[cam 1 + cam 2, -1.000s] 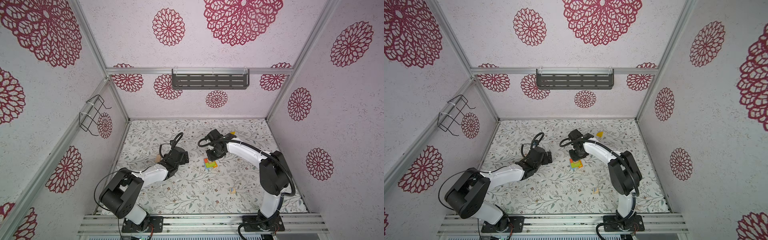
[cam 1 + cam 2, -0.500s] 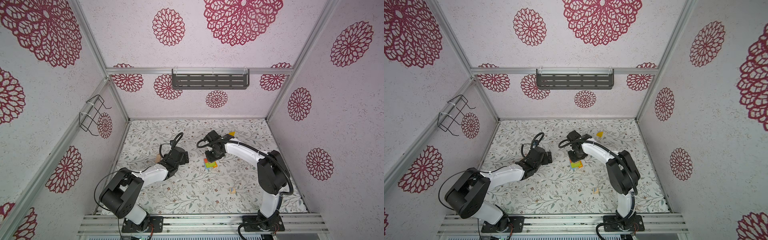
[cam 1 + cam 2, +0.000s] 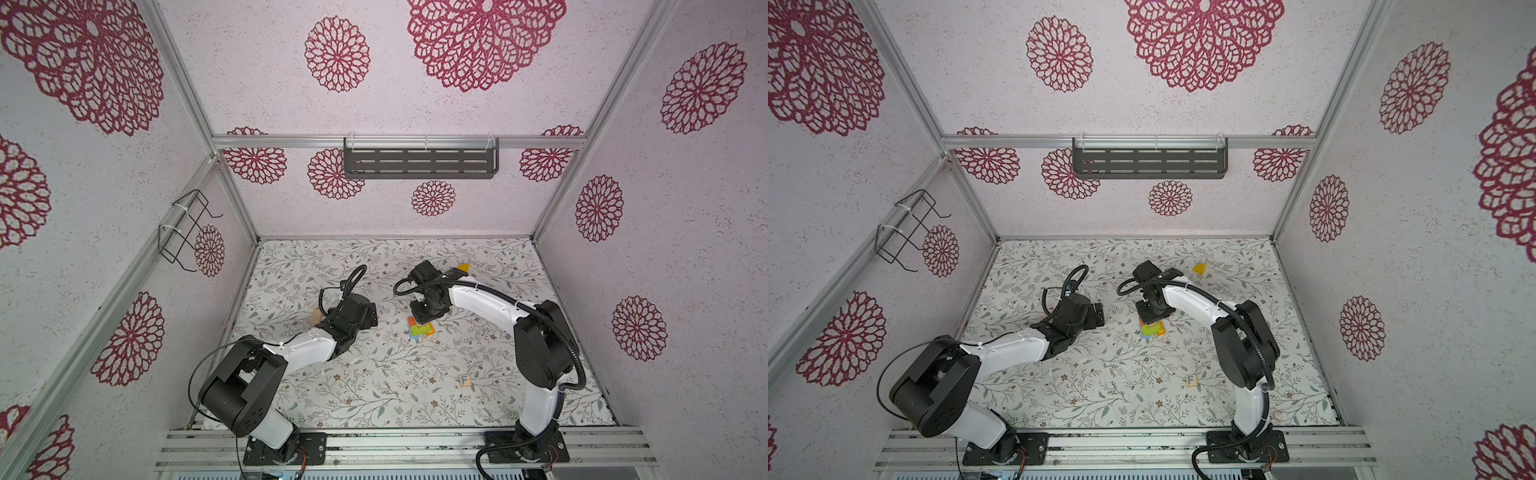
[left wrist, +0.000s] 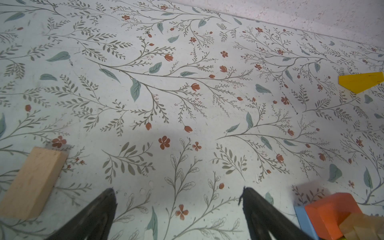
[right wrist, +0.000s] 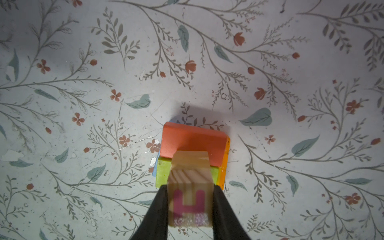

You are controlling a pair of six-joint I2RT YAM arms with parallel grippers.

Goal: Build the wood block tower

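Observation:
The wood block tower point(image 3: 420, 329) point(image 3: 1152, 330) stands mid-table as a low stack. In the right wrist view a red block point(image 5: 193, 143) and a lime-green block point(image 5: 163, 174) lie side by side on an orange piece point(image 5: 225, 166), with blue point(image 5: 154, 169) underneath. My right gripper point(image 5: 190, 189) point(image 3: 426, 311) is shut on a lettered natural-wood cube point(image 5: 190, 172) with a pink letter, held just above the stack. My left gripper point(image 4: 178, 199) point(image 3: 370, 318) is open and empty, low over the table left of the tower. A plain tan block point(image 4: 31, 182) point(image 3: 316, 318) lies beside it.
A yellow block point(image 3: 463, 266) point(image 4: 361, 82) lies behind the right arm toward the back wall. A wooden cube with a blue F point(image 3: 464, 380) point(image 3: 1191, 380) sits at the front right. Walls close in the flowered table point(image 3: 374, 395) on three sides.
My right gripper, with the lettered cube in it, has barely moved over the stack. The left arm has not moved.

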